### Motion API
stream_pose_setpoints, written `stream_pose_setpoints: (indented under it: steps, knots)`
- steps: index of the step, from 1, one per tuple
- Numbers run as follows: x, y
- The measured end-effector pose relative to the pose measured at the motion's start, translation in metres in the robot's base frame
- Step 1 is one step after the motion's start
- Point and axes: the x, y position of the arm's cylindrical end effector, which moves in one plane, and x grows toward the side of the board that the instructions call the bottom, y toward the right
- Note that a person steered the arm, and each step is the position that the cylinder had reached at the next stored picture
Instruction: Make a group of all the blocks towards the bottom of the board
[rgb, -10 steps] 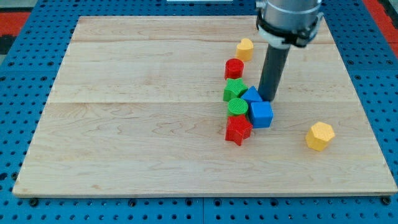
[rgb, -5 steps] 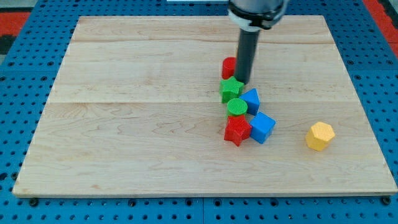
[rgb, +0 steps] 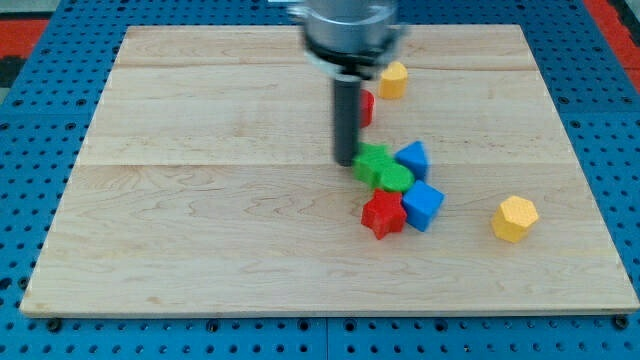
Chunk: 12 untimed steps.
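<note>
My tip (rgb: 346, 161) rests on the board just left of the green star block (rgb: 372, 160), touching or nearly touching it. A green round block (rgb: 395, 178) lies just below-right of the star. A blue block (rgb: 412, 159) sits to the right of the star, and a blue cube (rgb: 423, 205) lies below it. A red star block (rgb: 383, 214) lies left of the cube. A red block (rgb: 366, 107) is partly hidden behind the rod. A yellow block (rgb: 393, 79) sits near the top. Another yellow block (rgb: 514, 218) stands alone at the right.
The wooden board (rgb: 200, 200) lies on a blue pegboard surface (rgb: 30, 180). The arm's housing (rgb: 345, 30) hangs over the board's top middle.
The rod has moved left, from the right of the cluster to its left side. The green star has shifted slightly towards the bottom of the board, and the green round block slightly to the right.
</note>
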Motion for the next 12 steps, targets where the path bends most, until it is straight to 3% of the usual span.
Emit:
stream_pose_setpoints:
  steps: [1,2,3,4,5,7,8,10,11,12]
  knots:
    - [0.001,0.033]
    - [-0.017,-0.029]
    - [-0.062,0.005]
    - [-0.051,0.110]
    - [-0.021,0.149]
    - [0.025,0.118]
    - [0.004,0.118]
    - [-0.125,0.105]
    - [-0.168,0.064]
    - [-0.137,0.003]
